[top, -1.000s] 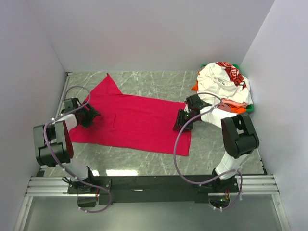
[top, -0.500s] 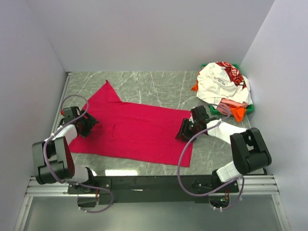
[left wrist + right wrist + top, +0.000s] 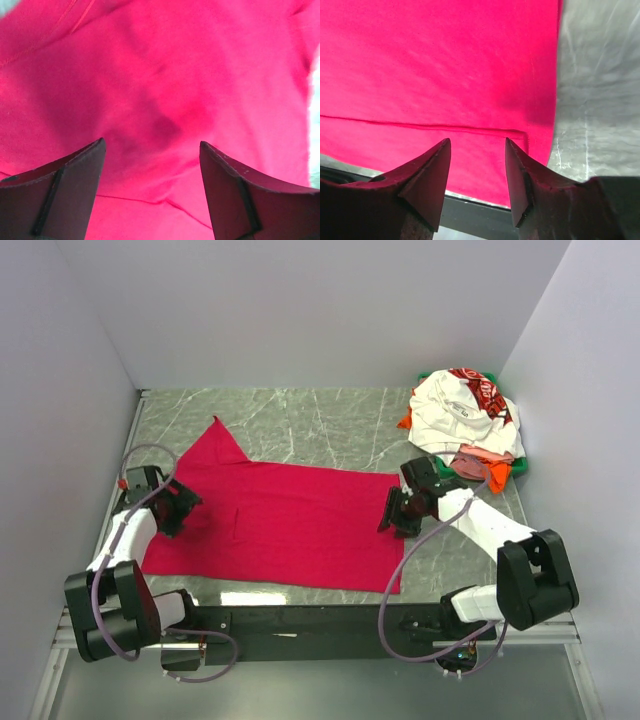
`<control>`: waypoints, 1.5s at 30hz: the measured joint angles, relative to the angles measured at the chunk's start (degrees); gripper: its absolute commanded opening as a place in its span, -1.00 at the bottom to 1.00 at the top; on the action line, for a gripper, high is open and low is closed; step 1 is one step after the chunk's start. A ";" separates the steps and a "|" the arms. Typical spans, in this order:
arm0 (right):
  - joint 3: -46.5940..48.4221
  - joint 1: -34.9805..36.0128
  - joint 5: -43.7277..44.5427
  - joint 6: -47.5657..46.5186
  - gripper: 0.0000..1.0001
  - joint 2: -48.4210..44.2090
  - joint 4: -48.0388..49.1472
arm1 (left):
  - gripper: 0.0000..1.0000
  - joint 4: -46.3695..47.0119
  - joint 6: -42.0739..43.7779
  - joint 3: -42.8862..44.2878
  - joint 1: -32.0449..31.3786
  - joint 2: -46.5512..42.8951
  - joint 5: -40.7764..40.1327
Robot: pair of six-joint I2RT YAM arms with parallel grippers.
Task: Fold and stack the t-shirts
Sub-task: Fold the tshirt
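The left gripper (image 3: 152,144) gapes wide and empty over the flat red shirt (image 3: 290,520), the right gripper (image 3: 477,141) stands narrower, also empty, over its right edge, and beyond it the white shirt (image 3: 455,410) tops a pile, print unreadable.
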 measured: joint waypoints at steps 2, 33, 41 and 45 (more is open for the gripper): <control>3.43 -0.26 1.57 -0.48 0.11 -0.63 -2.29 | 0.65 -1.40 0.04 2.89 0.00 -0.39 -0.26; 35.76 -11.15 7.32 -11.23 0.06 31.08 -2.10 | 0.55 0.74 3.30 52.26 -8.04 45.68 2.10; 37.31 -11.15 7.43 -11.43 -0.04 35.23 -0.87 | 0.57 0.92 3.54 56.83 -8.87 51.58 5.51; 37.31 -11.15 7.45 -11.41 -0.11 36.37 -0.79 | 0.57 0.98 3.74 59.36 -8.87 53.00 6.99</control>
